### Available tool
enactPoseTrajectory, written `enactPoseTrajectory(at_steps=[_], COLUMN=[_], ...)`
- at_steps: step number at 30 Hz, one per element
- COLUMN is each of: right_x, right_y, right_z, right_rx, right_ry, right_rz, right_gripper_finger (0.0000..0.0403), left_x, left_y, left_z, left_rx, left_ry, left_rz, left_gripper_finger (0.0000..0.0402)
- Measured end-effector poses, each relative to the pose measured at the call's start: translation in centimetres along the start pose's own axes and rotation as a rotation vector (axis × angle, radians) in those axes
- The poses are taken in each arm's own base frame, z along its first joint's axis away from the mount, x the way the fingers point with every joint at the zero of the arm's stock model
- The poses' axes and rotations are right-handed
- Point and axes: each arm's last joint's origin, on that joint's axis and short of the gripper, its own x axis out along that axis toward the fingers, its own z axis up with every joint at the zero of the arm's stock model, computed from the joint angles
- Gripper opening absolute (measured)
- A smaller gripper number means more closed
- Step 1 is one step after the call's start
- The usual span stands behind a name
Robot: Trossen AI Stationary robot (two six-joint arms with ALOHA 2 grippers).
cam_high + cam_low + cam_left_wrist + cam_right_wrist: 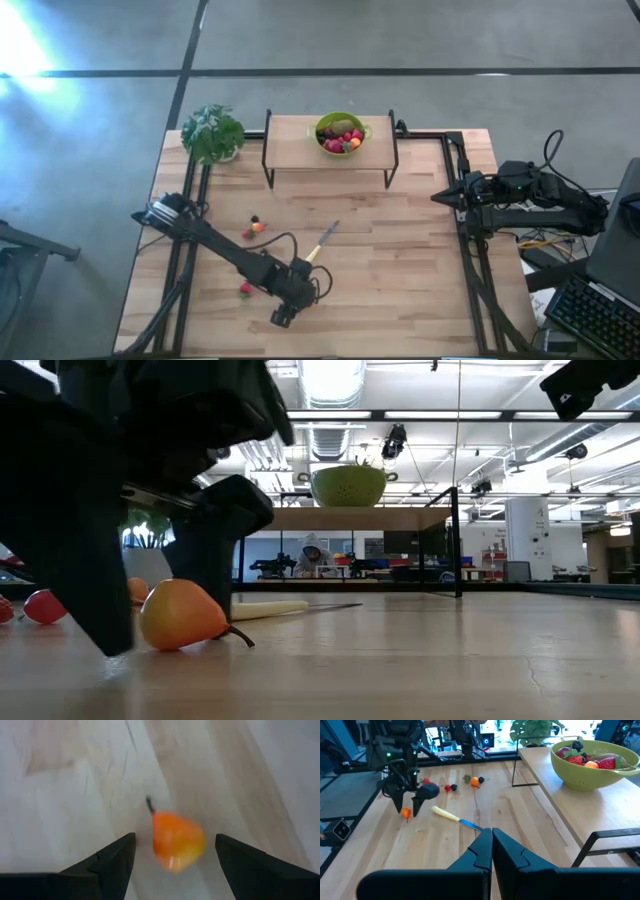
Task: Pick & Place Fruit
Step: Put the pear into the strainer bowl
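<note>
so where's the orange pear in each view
high: hidden under the left tool, near edge.
low: orange pear lower left, between the open fingers.
left wrist: centre, between the fingers.
right wrist: far left, under that tool.
Shared landmark: knife.

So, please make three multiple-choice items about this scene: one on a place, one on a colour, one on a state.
1. Where does the green bowl stand?
A. on the raised shelf
B. beside the knife
C. under the potted plant

2. What colour is the pear-shaped fruit between the left gripper's fingers?
A. purple
B. orange-yellow
C. white

3. How are the right gripper's fingers?
A. wide open
B. shut on the knife
C. shut, holding nothing

Key: 1 A, the high view shows the bowl on the shelf; 2 B, the left wrist view shows it orange; 3 C, the right wrist view shows the fingertips together.
</note>
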Motion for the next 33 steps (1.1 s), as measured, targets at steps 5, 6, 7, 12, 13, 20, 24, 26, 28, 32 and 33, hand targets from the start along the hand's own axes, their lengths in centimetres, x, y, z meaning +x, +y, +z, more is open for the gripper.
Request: enactPoseTrajectory(at_steps=[5,6,7,12,13,20,24,26,28,32,33], right_x=[0.0,0.0,-0.01,-0.01,-0.01,0.0,-0.01,-0.01,-0.01,-0.01,0.0], right_y=[0.0,0.0,0.0,0.0,0.0,0.0,0.0,0.0,0.0,0.0,0.0], right_z=[0.0,0.01,0.01,0.01,0.01,0.0,0.01,0.01,0.01,0.01,0.0], right_rx=[0.0,0.0,0.0,0.0,0.0,0.0,0.0,0.0,0.0,0.0,0.0], right_ry=[0.0,0.0,-0.001,0.0,0.0,0.0,0.0,-0.001,0.0,0.0,0.0], right_rz=[0.0,0.0,0.0,0.0,0.0,0.0,0.0,0.0,0.0,0.0,0.0], right_gripper_finger=[0.0008,0.0008,0.0008,0.0008,0.0008,0.0008,0.0008,0.0008,0.0008,0.0008,0.0008], left_x=[0.31,0.3,0.3,0.3,0.3,0.3,0.3,0.3,0.3,0.3,0.3], left_y=[-0.01,-0.01,-0.01,0.01,0.02,0.03,0.05,0.07,0.1,0.13,0.13], left_z=[0.18,0.19,0.2,0.21,0.21,0.18,0.16,0.15,0.14,0.12,0.12], left_rx=[-0.059,-0.069,-0.079,-0.084,-0.085,-0.084,-0.084,-0.084,-0.085,-0.085,-0.085], left_ry=[-0.023,-0.023,-0.024,-0.027,-0.027,-0.027,-0.025,-0.025,-0.024,-0.022,-0.022], left_rz=[-0.001,0.0,0.001,0.008,0.011,0.025,0.028,0.032,0.037,0.041,0.041], left_gripper_finger=[0.028,0.028,0.028,0.028,0.028,0.0279,0.0267,0.0255,0.024,0.0209,0.0203])
